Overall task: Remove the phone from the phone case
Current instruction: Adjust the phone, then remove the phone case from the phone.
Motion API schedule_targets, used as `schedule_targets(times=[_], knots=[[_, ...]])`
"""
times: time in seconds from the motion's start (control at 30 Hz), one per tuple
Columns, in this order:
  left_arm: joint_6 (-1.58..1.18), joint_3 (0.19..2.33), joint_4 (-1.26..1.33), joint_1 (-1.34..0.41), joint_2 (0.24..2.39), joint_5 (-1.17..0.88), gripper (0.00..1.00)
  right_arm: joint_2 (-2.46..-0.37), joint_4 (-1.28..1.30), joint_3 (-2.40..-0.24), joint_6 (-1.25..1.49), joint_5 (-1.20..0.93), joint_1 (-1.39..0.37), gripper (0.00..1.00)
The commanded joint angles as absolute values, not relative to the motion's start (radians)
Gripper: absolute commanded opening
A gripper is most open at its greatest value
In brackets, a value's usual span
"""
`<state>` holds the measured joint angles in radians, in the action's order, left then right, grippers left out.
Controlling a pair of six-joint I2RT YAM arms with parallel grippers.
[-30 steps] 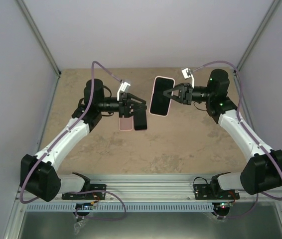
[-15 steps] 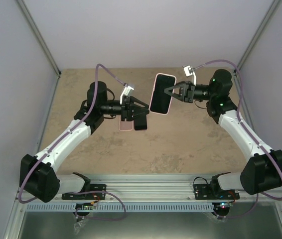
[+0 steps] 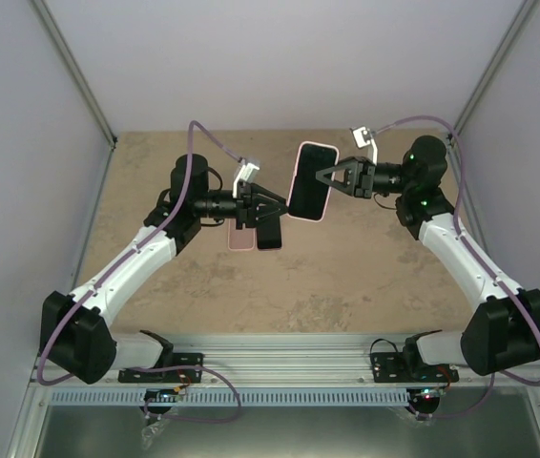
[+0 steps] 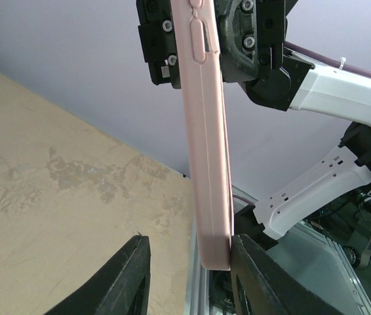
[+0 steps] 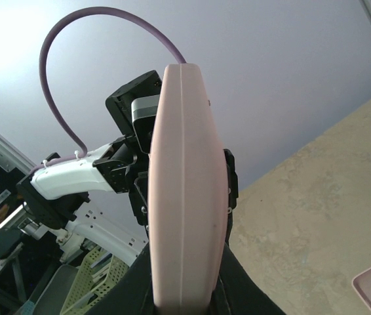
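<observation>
Where the phone is: the black-screened slab phone (image 3: 308, 183) sits inside its pale pink, round-edged case (image 4: 206, 144). It is lifted clear of the tan stone-patterned tabletop (image 3: 346, 277), between the two arms, with its screen turned toward the top camera.
Right gripper (image 3: 323, 179): clamped on the cased phone across its thickness at one long edge. In the right wrist view the pink long side edge fills the gap between the dark fingers (image 5: 241, 292).
Left gripper (image 4: 191, 266): fingers only part open with nothing held. The case's lower end hangs between them, hard by one finger, though I cannot tell whether it touches.
Case, as judged: matte, rubbery and grippy. It probably flexes at the lip, with moulded button covers (image 4: 198, 39) along the side, so it looks likelier to peel off at a corner than to slide off.
Phone, as judged: stiff and light enough for either arm. Its glass front is smooth and would suffer from a drop.
Where to take hold: pinch the case rim at the lower corner, keeping off the screen, so the lip can bend away.
Below: a flat pink piece (image 3: 240, 239) and a flat black piece (image 3: 268, 236) lie side by side on the tabletop. I cannot tell what they are.
</observation>
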<state>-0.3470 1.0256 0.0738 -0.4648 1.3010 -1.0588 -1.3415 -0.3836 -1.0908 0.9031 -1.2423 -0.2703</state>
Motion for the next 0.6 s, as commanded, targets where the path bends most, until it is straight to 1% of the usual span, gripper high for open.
schedule_targets(times=[0.0, 0.37, 0.57], knots=[[-0.299, 1.043, 0.04, -0.468, 1.302, -1.016, 0.35, -1.307, -0.456, -1.093, 0.935, -1.26, -0.265, 0.01], [-0.267, 1.037, 0.007, -0.465, 1.312, -0.95, 0.29, -1.301, -0.567, -1.068, 1.026, -1.288, -0.265, 0.01], [-0.262, 1.037, 0.005, -0.465, 1.317, -0.919, 0.28, -1.296, -0.633, -1.051, 1.08, -1.302, -0.267, 0.01]])
